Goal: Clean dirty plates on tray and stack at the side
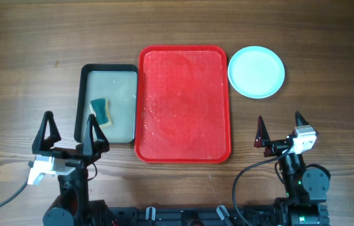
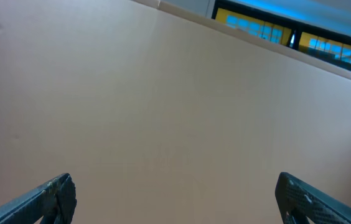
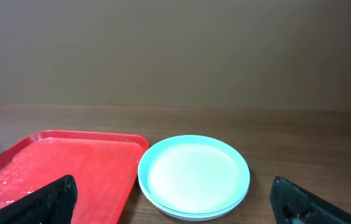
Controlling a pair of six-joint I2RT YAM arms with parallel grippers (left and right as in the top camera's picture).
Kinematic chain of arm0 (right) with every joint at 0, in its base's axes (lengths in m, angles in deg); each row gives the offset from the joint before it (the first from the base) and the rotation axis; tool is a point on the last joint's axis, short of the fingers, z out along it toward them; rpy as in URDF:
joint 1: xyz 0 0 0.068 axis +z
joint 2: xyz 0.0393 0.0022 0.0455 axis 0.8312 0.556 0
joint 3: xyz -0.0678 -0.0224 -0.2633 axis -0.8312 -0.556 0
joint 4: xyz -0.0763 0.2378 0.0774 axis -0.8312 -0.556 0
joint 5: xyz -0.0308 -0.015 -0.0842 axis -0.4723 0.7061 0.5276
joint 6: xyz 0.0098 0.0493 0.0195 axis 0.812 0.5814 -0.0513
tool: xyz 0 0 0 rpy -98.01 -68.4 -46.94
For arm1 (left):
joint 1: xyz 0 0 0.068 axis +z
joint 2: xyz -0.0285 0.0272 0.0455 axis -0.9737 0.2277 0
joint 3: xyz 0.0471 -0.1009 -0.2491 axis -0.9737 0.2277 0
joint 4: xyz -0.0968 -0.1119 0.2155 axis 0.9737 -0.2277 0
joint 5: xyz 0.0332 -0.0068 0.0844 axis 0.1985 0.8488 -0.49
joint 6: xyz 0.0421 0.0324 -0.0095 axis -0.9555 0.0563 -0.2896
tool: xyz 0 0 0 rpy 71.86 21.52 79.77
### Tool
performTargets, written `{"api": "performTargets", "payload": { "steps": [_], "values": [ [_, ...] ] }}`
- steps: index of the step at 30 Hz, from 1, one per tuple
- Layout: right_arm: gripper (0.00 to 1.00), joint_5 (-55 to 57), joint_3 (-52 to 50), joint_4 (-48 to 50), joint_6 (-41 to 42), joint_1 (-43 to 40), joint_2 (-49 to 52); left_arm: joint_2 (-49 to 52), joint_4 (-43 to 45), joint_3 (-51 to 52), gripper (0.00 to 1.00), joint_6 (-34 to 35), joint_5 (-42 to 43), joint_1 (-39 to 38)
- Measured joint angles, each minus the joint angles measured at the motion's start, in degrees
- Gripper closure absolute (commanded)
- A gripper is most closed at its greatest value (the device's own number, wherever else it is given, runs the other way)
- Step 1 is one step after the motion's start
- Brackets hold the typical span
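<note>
Wood table bears the tray, long axis running near edge to far; plates sit stacked toward the far-right corner. Left gripper and right gripper gape wide, empty.

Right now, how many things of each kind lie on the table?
Trays: 2, one large red plastic tray, one smaller black-rimmed grey tray
Sponges: 1, teal and yellow sponge
Plate stacks: 1, round pale mint plates, number unclear
Total: 4

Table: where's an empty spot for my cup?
The table is bare left of the black tray and right of the plates. The red tray is bare inside too, though wet-looking. It is tight where the black tray meets the red tray, and between the red tray and plates.
</note>
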Motion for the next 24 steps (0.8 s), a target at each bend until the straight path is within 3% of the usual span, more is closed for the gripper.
{"api": "performTargets", "payload": {
  "steps": [9,20,24],
  "values": [
    [0.00,0.00,0.00,0.00,0.00,0.00,0.00,0.00,-1.77,4.66,0.00,0.00,0.02,0.00],
    [0.00,0.02,0.00,0.04,0.00,0.00,0.00,0.17,-29.44,4.96,0.00,-0.02,0.13,0.00],
    [0.00,0.02,0.00,0.00,0.00,0.00,0.00,0.17,-29.46,4.96,0.00,-0.09,0.00,0.00]
  ]
}}
